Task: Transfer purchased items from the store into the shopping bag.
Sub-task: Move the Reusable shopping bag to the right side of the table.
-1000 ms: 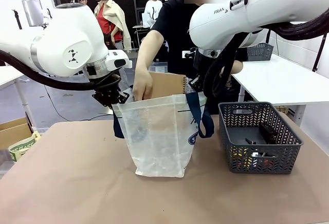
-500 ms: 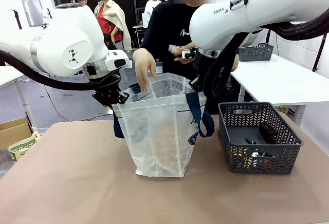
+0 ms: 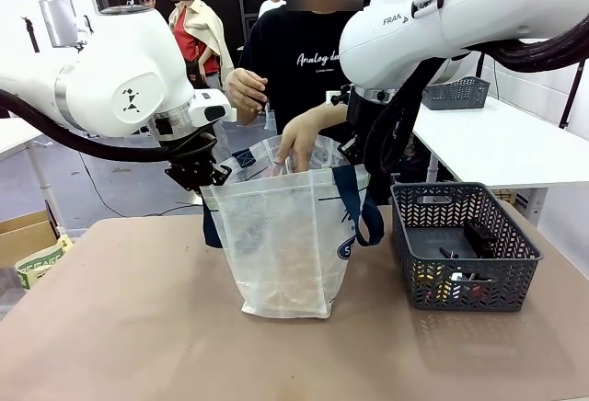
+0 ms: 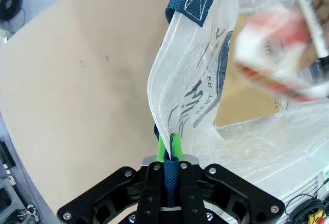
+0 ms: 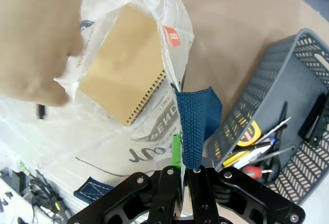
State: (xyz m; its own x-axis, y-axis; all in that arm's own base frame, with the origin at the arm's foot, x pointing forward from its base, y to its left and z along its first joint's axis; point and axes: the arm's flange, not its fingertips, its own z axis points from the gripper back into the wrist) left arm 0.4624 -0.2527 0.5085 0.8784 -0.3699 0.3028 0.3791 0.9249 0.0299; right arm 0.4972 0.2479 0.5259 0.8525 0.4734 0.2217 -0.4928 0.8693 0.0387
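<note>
Bag (image 3: 285,245) x1. Notebook (image 5: 121,85) x1. Baskets x2: near basket (image 3: 465,258), far basket (image 3: 456,93). Tape measure (image 5: 251,131) x1. Red-white pkt (image 4: 272,44) x1, blurred. Grippers x2: L gripper (image 4: 169,147), R gripper (image 5: 181,154). Hands x2: raised hand (image 3: 247,90), lower hand (image 3: 296,148)

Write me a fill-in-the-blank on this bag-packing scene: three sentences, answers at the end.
The left gripper and right gripper are each shut on a navy ___ of the shopping bag. Inside the bag lies a brown spiral-bound ___. The yellow tape measure lies in the grey mesh ___.
Missing words: handle; notebook; basket.
</note>
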